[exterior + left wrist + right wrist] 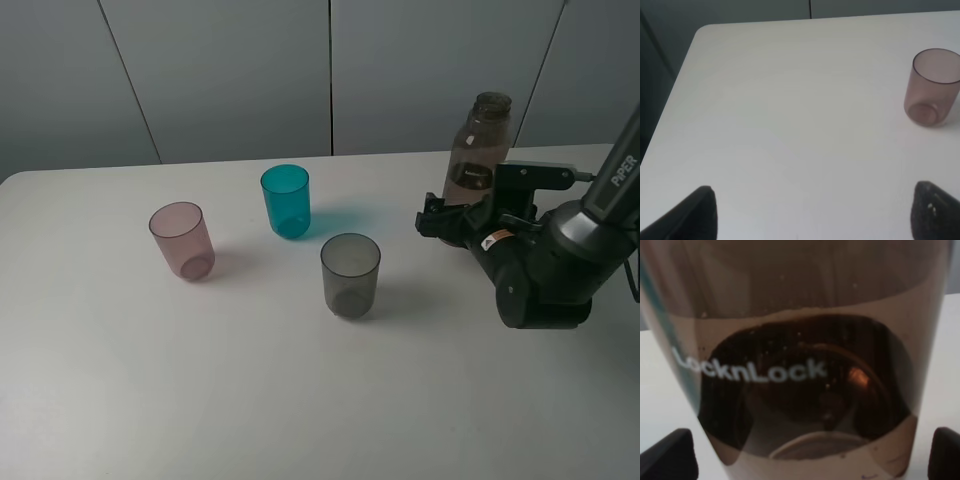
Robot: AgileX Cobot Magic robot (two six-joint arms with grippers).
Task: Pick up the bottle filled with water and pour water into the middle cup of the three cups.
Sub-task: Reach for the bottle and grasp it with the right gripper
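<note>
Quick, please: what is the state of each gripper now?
Left gripper: open, holding nothing.
Right gripper: open, fingers around the bottle, not yet closed.

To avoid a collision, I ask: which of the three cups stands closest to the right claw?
The smoky grey cup, rightmost in the high view; the teal cup and the pink cup stand farther from the right claw.

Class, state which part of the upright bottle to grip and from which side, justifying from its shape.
Take the bottle by its wide lower body, at label height, coming in level from where the right gripper is. It stands upright, and straight walls suit a side grip better than the narrower neck.
</note>
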